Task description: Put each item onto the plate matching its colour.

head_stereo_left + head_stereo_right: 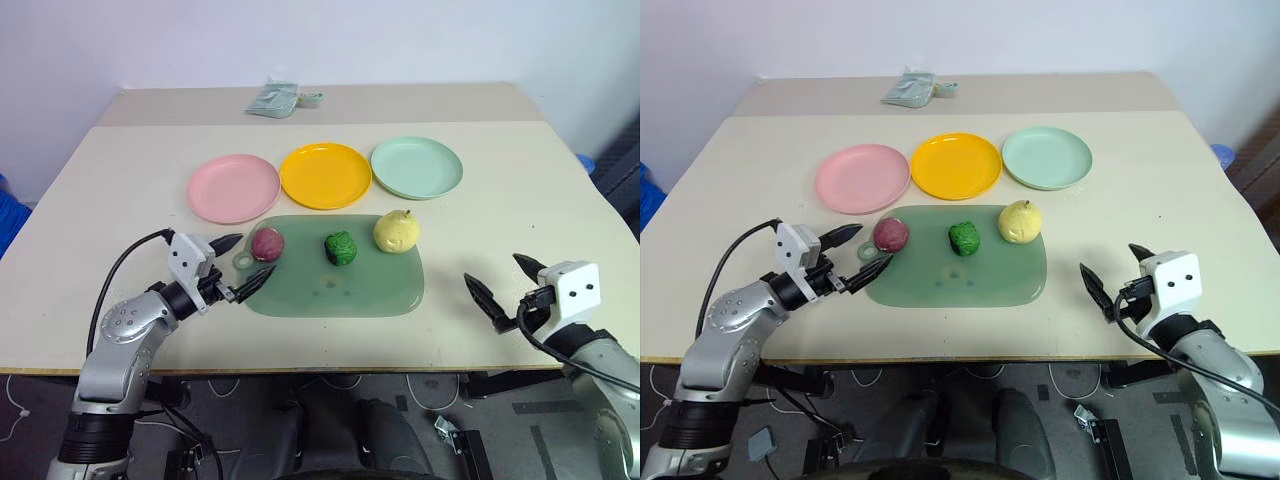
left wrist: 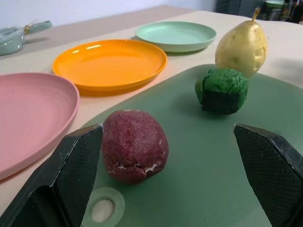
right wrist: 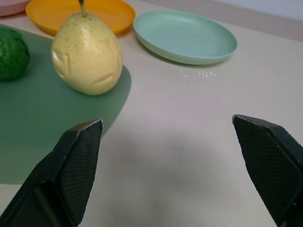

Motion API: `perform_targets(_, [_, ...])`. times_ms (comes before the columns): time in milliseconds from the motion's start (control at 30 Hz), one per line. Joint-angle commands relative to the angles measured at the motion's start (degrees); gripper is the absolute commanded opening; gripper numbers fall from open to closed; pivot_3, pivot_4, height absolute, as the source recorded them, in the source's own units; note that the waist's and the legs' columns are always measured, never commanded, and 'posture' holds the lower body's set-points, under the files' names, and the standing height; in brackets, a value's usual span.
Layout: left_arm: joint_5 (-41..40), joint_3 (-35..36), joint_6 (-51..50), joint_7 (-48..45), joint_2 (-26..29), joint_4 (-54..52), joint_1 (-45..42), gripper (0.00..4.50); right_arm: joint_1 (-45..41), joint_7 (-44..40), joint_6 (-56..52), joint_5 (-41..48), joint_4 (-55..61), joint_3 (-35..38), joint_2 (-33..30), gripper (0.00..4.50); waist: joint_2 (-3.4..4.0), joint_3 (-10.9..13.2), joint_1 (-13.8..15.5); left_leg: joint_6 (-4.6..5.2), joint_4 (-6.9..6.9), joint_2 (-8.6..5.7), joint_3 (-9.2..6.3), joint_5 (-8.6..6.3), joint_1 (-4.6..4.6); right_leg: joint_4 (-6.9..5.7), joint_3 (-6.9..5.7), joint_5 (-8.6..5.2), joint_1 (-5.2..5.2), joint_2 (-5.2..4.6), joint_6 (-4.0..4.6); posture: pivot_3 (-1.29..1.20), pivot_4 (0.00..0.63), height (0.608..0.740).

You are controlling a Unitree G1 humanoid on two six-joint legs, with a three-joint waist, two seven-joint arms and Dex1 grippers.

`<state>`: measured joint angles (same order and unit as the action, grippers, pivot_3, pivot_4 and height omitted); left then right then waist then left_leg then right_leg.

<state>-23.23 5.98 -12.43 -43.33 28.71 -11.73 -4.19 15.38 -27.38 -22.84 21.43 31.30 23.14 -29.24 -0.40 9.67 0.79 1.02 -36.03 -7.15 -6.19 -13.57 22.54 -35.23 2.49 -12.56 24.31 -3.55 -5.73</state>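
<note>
- The left end effector (image 1: 242, 268) is hanging wide open, holding nothing.
- The purplish-red fruit (image 1: 267, 243) is sitting on the green board (image 1: 340, 290), just at its 3 o'clock.
- The right end effector (image 1: 505, 280) is waiting open, much farther away.

A round, purplish-red toy fruit (image 1: 266, 243) with a rough skin sits left of centre in the frame; a bumpy dark green toy lump (image 1: 341, 248) lies at centre; a larger yellow toy pear (image 1: 396, 231) stands upright to its right; above them, three shallow round plastic plates form a row, pink (image 1: 233, 188), yellow (image 1: 325, 175), pale mint green (image 1: 416, 167), all bare.
</note>
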Motion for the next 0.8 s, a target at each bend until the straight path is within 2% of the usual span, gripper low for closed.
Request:
perform_targets(33, [-0.7,0.8,0.9,-0.5,0.1,1.0,-1.0,4.5,0.0,0.3,0.3,0.5,2.4,1.2,-0.3,4.46,0.0,0.0,0.0,0.0,0.0,0.0,0.0,0.0,0.0,0.0,0.0,0.0,0.0,0.0,0.0,0.0,0.15,0.74])
perform_targets(600, [-0.4,1.3,2.1,-0.8,-0.7,6.0,-2.1,4.5,-0.8,0.6,1.5,-0.3,1.6,-0.6,0.0,4.46,-0.01,0.0,0.0,0.0,-0.01,0.0,0.0,0.0,0.02,0.02,0.0,0.0,0.0,0.0,0.0,0.0,0.15,0.74])
perform_targets(800, [-0.9,1.2,0.2,0.9,-1.2,4.3,-2.7,4.5,-2.3,0.5,2.3,-0.3,0.9,-1.5,0.0,4.46,0.0,0.0,0.0,0.0,-0.01,0.0,0.0,0.0,0.02,0.02,0.0,0.0,0.01,0.0,0.0,0.0,0.15,0.74])
